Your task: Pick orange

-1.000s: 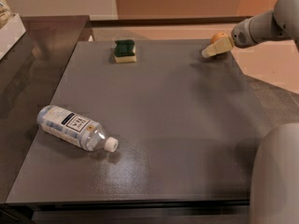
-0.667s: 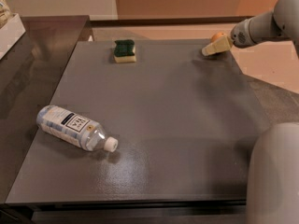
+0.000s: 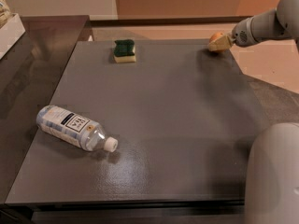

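Note:
The orange [image 3: 216, 35] sits at the far right corner of the dark grey table [image 3: 163, 125], and only its top shows as a small orange patch. My gripper [image 3: 218, 43] reaches in from the right on its grey arm [image 3: 261, 28]. Its beige tip is right in front of the orange and covers most of it. I cannot tell whether it is touching the fruit.
A green-topped sponge [image 3: 124, 50] lies at the far middle of the table. A clear plastic water bottle [image 3: 74, 128] lies on its side at the near left. A darker counter [image 3: 28, 69] adjoins on the left. The robot's grey body [image 3: 273, 176] fills the near right.
The gripper has shifted very slightly up and to the right at the far right corner. A bit more of the orange shows above it now. Sponge and bottle have not moved.

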You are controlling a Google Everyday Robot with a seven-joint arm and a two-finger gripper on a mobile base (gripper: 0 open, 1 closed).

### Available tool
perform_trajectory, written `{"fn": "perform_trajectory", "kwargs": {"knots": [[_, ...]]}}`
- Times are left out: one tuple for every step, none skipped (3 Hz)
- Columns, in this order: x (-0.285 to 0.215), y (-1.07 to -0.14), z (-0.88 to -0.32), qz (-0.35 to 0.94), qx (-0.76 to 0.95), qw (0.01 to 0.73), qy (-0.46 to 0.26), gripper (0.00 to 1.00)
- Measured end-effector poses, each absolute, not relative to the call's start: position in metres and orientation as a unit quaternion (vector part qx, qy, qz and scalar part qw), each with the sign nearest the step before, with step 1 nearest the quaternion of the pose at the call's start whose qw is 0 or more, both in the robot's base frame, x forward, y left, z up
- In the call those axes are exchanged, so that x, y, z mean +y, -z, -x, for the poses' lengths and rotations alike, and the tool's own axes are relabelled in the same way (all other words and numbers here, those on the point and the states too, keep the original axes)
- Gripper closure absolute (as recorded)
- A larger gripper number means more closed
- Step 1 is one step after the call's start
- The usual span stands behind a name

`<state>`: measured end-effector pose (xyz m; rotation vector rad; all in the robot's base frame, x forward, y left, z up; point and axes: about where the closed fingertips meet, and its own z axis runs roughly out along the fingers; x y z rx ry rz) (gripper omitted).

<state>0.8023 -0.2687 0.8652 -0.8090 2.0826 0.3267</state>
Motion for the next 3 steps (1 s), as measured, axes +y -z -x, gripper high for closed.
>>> {"fn": "perform_trajectory", "kwargs": {"knots": [[-0.258,-0.885,-0.791,0.347,0.823,0.429,-0.138,0.88],[-0.243,-0.916,-0.773,0.378,0.805,0.434,-0.145,1.00],[-0.226,-0.955,-0.753,0.413,0.783,0.441,-0.149,1.00]]}}
